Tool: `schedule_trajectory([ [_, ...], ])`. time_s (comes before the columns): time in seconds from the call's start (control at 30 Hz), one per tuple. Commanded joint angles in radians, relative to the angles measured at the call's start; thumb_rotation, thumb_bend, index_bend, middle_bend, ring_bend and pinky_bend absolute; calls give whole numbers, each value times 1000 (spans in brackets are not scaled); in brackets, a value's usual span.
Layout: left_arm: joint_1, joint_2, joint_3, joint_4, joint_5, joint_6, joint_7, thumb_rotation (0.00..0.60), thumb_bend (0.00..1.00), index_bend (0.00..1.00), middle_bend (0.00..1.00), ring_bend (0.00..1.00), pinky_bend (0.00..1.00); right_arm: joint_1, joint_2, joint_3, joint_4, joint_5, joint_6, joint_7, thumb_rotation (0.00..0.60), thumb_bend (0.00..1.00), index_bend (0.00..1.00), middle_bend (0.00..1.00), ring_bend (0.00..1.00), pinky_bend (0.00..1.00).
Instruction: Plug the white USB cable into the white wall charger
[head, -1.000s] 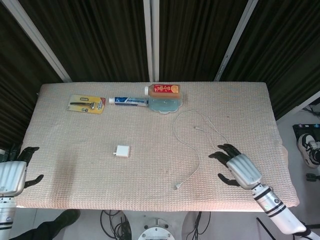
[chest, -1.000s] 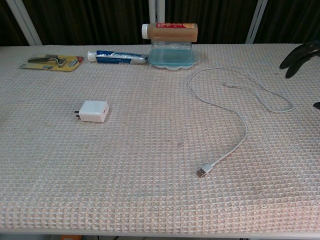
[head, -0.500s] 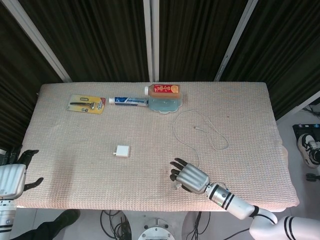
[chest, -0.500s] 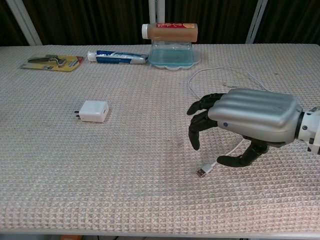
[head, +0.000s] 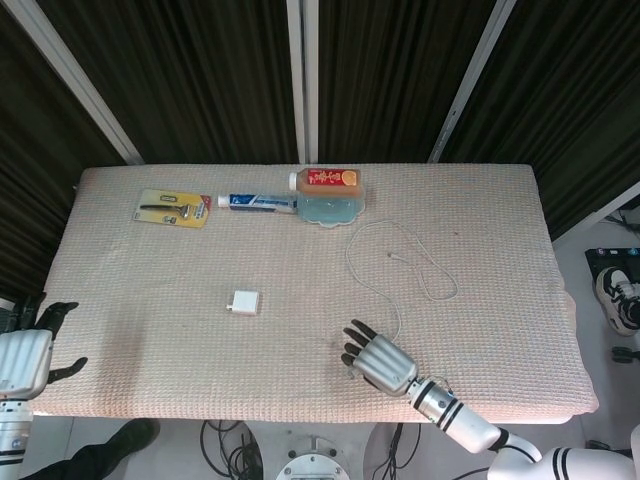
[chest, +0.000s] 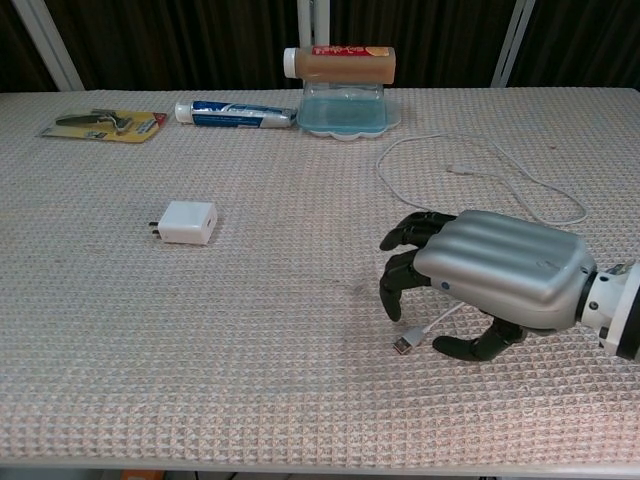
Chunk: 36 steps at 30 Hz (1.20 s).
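The right hand (chest: 495, 277) hangs low over the near part of the table (chest: 250, 380), palm down, its dark fingers (chest: 405, 262) curled downward and apart, with nothing in them. The white cable (chest: 470, 165) runs under it: the metal plug end (chest: 404, 344) lies on the cloth just in front of the fingertips and beside the thumb, not gripped, and from the chest camera I cannot tell whether the thumb touches the cord. The rest of the cable loops away toward the far right of the table.

The white charger (chest: 187, 222) lies flat on the cloth well to the left of that hand, prongs pointing left.

The left hand (head: 28, 355) is off the near left corner of the table, fingers apart, holding nothing.

Along the far edge sit a razor in a yellow pack (chest: 104, 123), a toothpaste tube (chest: 235, 113), and a bottle (chest: 338, 61) lying on a clear blue tray (chest: 350, 115).
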Motion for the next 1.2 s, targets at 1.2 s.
schedule_trajectory([
  [1.2, -8, -10, -2, 38, -8, -28, -31, 600, 66, 206, 216, 39, 6, 12, -36, -11, -14, 120, 12, -82, 600, 325, 505, 352, 113, 25],
])
